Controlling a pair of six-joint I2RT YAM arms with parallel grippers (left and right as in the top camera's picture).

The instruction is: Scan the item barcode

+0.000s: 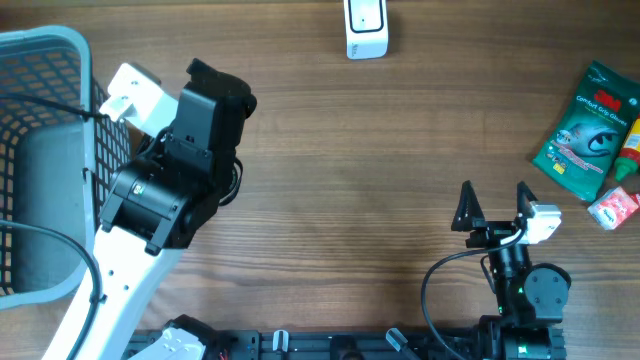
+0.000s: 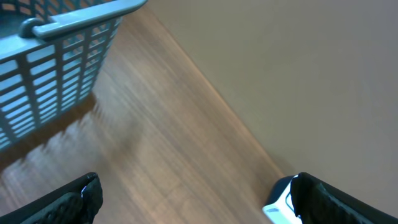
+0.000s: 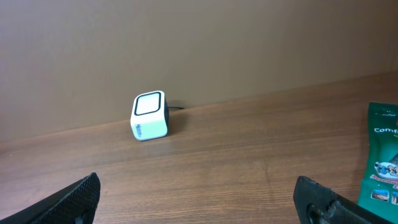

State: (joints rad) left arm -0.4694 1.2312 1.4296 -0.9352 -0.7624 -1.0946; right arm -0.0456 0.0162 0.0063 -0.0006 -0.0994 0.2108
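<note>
One grey basket [image 1: 40, 45] sits at 9 o'clock. At 3 o'clock lies one green glove pack [image 1: 588, 130], probably light, floppy and slick, so best pinched by an edge. One white scanner [image 1: 366, 30] stands at 12 o'clock and one small red packet [image 1: 613, 207] at 4 o'clock, while the left gripper [image 2: 196, 199] and right gripper [image 1: 495, 205] both gape wide, empty.

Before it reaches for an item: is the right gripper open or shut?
Open. On the right gripper, both fingers stand wide apart, with nothing between them.
</note>
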